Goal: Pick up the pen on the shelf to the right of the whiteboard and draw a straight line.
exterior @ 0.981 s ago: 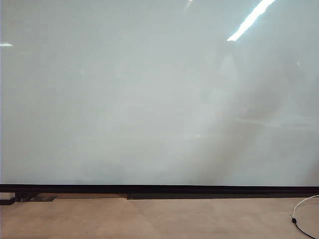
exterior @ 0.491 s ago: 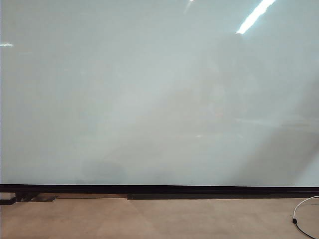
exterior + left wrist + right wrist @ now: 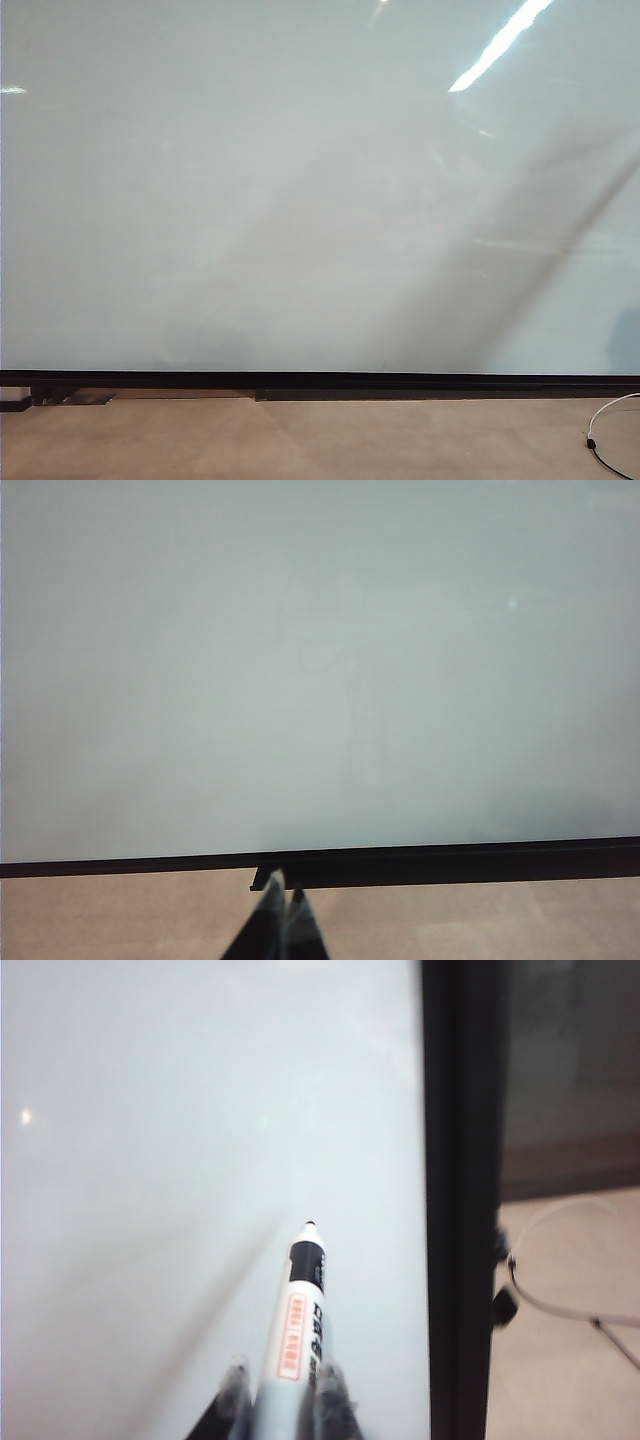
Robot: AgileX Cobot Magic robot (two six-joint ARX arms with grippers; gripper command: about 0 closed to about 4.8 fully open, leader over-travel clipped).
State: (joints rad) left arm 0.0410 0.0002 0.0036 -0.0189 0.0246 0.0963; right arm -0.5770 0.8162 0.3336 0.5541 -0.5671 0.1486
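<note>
The pen (image 3: 303, 1305) is clamped between the jaws of the right gripper (image 3: 285, 1385), its dark tip aimed at the whiteboard (image 3: 180, 1140) near the board's right edge; whether the tip touches the surface cannot be told. No straight line is seen on the whiteboard yet. The left gripper (image 3: 282, 920) is held with its jaws pressed together, empty, before the board's lower edge. A wavering or broken stroke could be caused by uneven tip pressure, and the pen could be tilted in the grip if pushed too hard.
</note>
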